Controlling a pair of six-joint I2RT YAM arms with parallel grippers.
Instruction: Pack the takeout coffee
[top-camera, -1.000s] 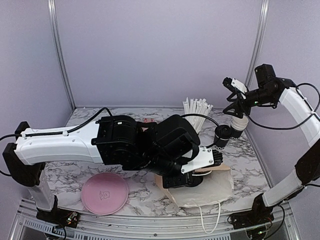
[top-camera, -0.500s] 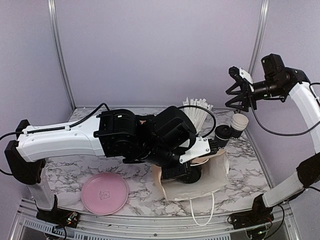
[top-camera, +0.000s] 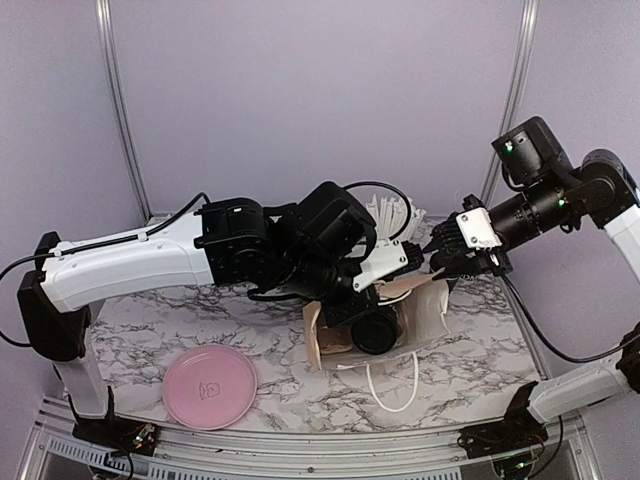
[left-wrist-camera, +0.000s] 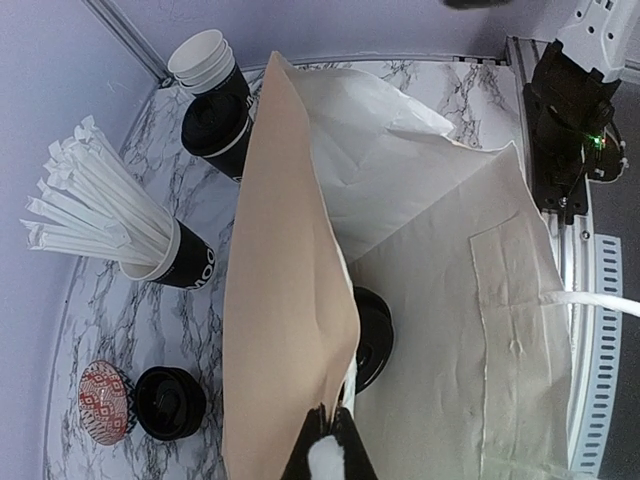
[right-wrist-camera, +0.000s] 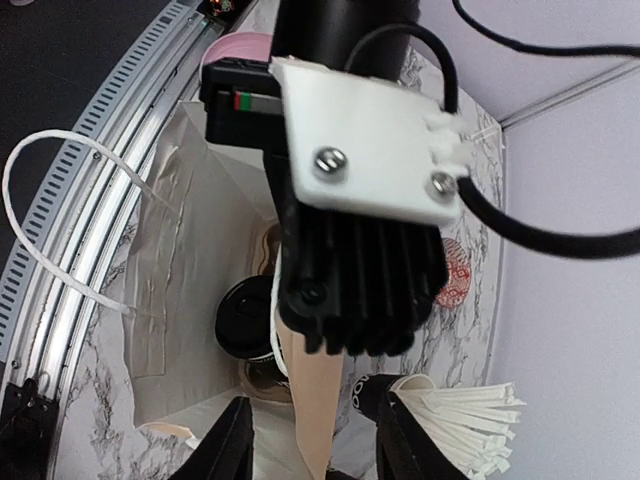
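the left gripper (left-wrist-camera: 322, 452) clamps its jaws on the paper bag (left-wrist-camera: 290, 300) rim. a lidded cup (left-wrist-camera: 372, 335) sits inside the bag. the right gripper (right-wrist-camera: 315, 442) holds its jaws apart.

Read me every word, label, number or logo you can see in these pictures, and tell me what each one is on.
Nothing reads cleanly.
straw cup: white lettering near its base, partly hidden and sideways, not readable.
pink plate: small mark in the middle, too small to read.
paper bag: no print visible.
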